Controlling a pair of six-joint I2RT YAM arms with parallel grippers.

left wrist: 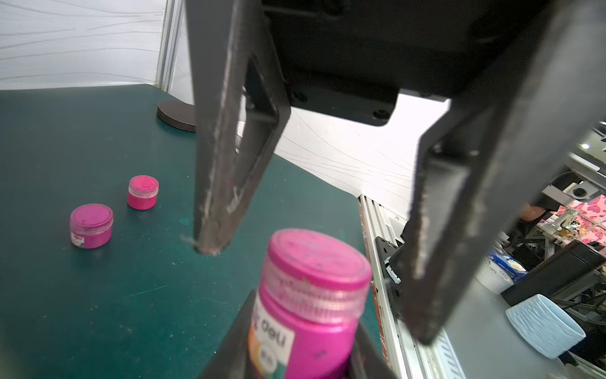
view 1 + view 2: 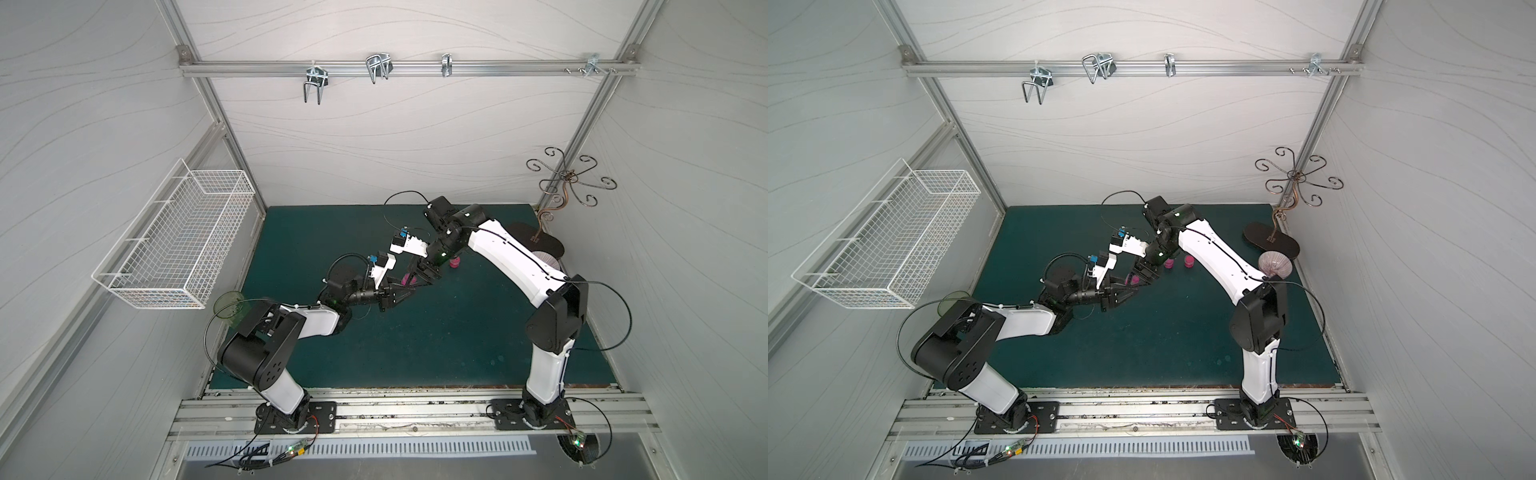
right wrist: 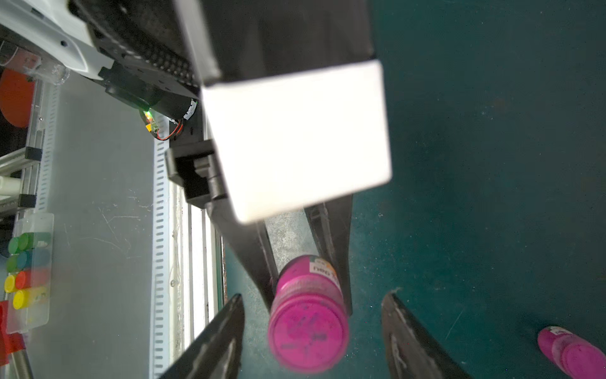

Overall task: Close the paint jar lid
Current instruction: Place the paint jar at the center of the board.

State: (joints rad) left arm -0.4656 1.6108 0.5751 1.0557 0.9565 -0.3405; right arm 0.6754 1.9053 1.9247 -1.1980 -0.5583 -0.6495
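Two top eyes high up, looking down on my whole table (image 2: pixel 415 353), wrist eyes close in, both seeing the jar (image 1: pixel 311 315)

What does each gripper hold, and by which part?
Left gripper holds the paint jar by its body, below the lid. Right gripper, open around the lid, holds nothing.

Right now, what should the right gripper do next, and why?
Probably close the right gripper on the lid, ready to twist. Its fingers flank the lid with gaps on both sides, the lid already sits on the jar, and the left gripper clamps the jar's body.
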